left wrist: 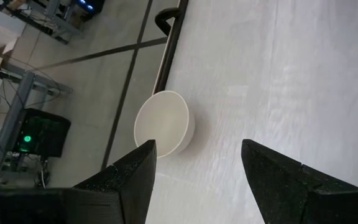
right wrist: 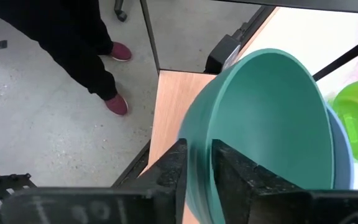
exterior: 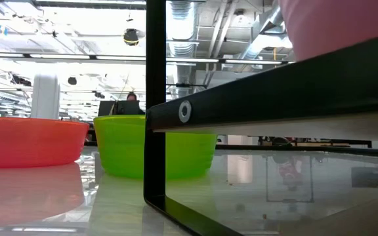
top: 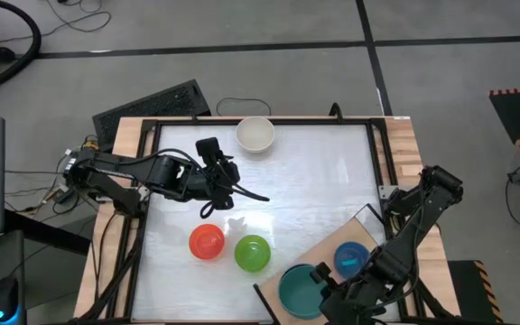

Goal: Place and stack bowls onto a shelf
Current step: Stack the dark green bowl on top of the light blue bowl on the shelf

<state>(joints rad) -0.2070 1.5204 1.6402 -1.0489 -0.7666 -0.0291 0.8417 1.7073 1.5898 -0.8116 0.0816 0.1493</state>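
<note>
In the high view the dark teal bowl [top: 299, 291] sits at the near left corner of the light-wood shelf [top: 366, 226], beside the cyan bowl [top: 350, 258]. My right gripper [top: 326, 287] is shut on the teal bowl [right wrist: 272, 124]. A bluish rim [right wrist: 344, 149] shows just behind it. My left gripper [top: 219, 171] hovers open over the table's middle. The cream-white bowl [top: 255, 134] stands ahead of it by the far rail, seen between its fingers [left wrist: 163, 124]. The red bowl [top: 207, 241] and lime green bowl [top: 252, 253] stand on the table near the near edge. My right gripper pinches the teal bowl's rim [right wrist: 197, 127] on the side nearest the wrist, with one finger [right wrist: 232, 165] inside the bowl and the other finger [right wrist: 169, 165] outside its wall. The bowl's mouth is tipped toward the wrist camera. Whether its base rests on the shelf is hidden.
A black metal frame [top: 260, 121] rims the table. In the low view the red bowl [exterior: 31, 141] and green bowl [exterior: 153, 154] stand behind a black frame post [exterior: 155, 98], with a pink shape [exterior: 333, 19] at upper right. A person's legs [right wrist: 79, 50] stand off the table's near right corner.
</note>
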